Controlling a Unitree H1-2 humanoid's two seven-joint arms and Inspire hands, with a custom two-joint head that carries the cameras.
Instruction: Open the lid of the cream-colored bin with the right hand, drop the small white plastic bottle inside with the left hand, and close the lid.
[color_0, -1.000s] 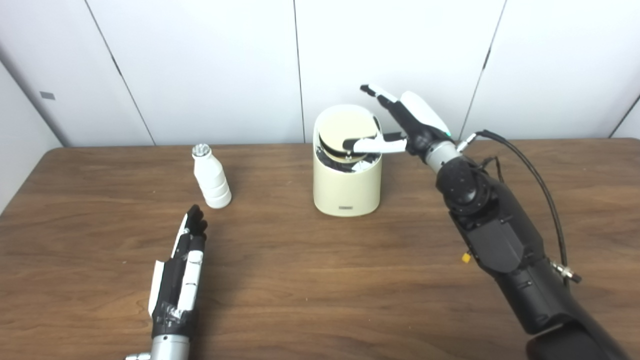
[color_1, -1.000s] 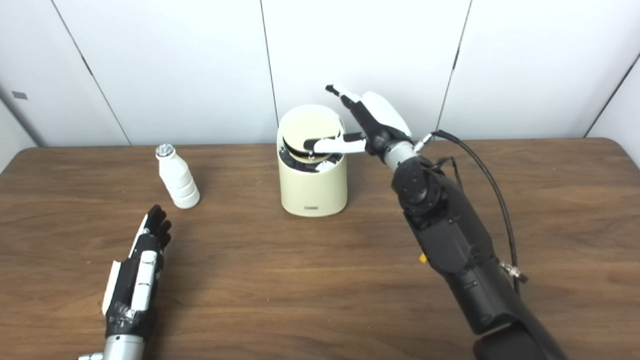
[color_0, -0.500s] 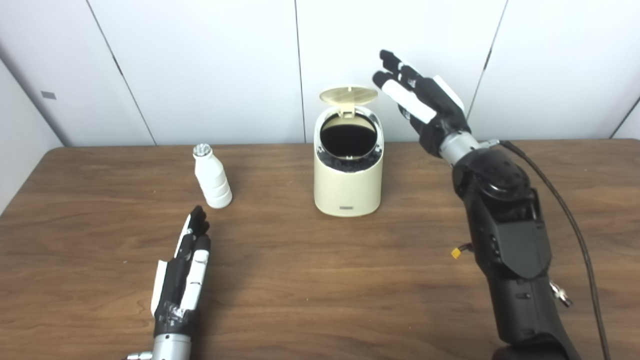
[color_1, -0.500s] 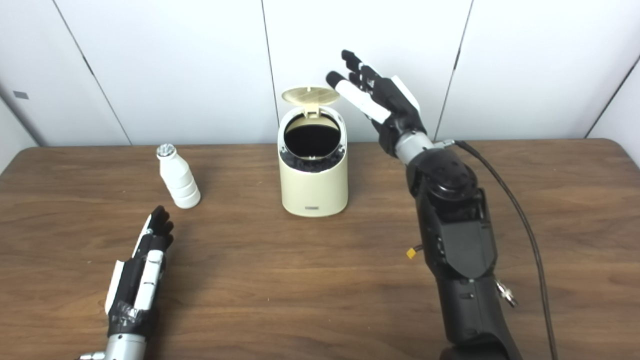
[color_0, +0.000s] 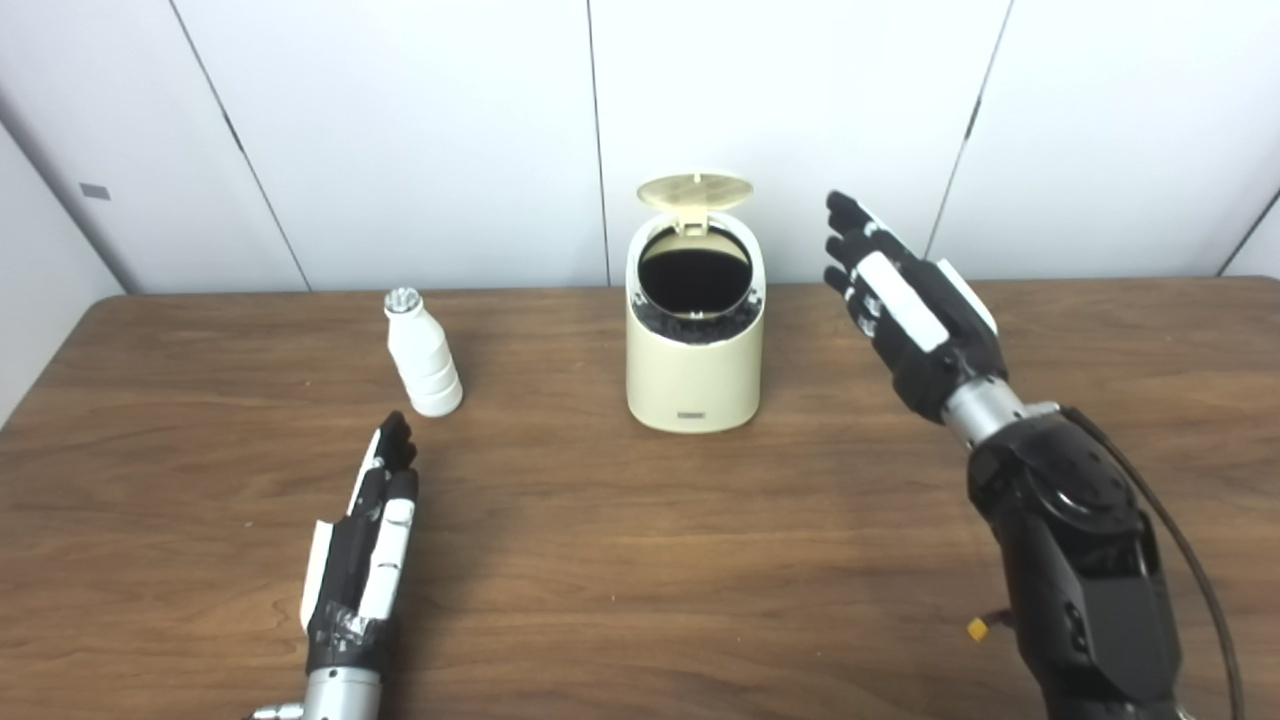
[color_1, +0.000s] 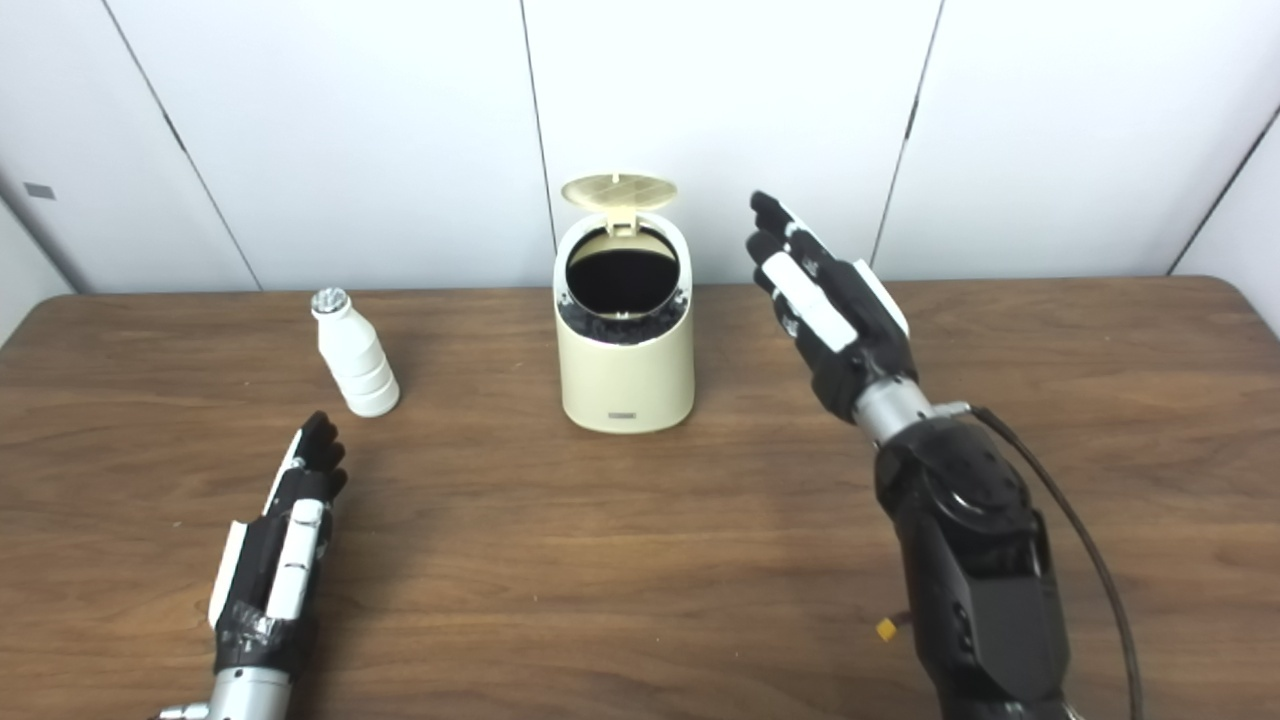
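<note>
The cream-colored bin (color_0: 693, 375) stands at the middle back of the brown table, its round lid (color_0: 695, 191) flipped up behind a dark opening. A small white plastic bottle (color_0: 424, 355) with a silvery cap stands upright to the bin's left. My left hand (color_0: 362, 545) hovers open above the table, its fingertips just short of the bottle. My right hand (color_0: 908, 305) hovers open to the right of the bin, fingers straight and pointing up and away, touching nothing.
The wooden table (color_0: 640, 560) stretches wide in front of the bin. A white panelled wall (color_0: 400, 130) rises right behind its back edge. A black cable (color_0: 1190, 560) runs along my right forearm.
The lid sprang from half open to fully up. My right hand left the bin's rim, rose, then drew back and to the right. My left hand barely moved.
</note>
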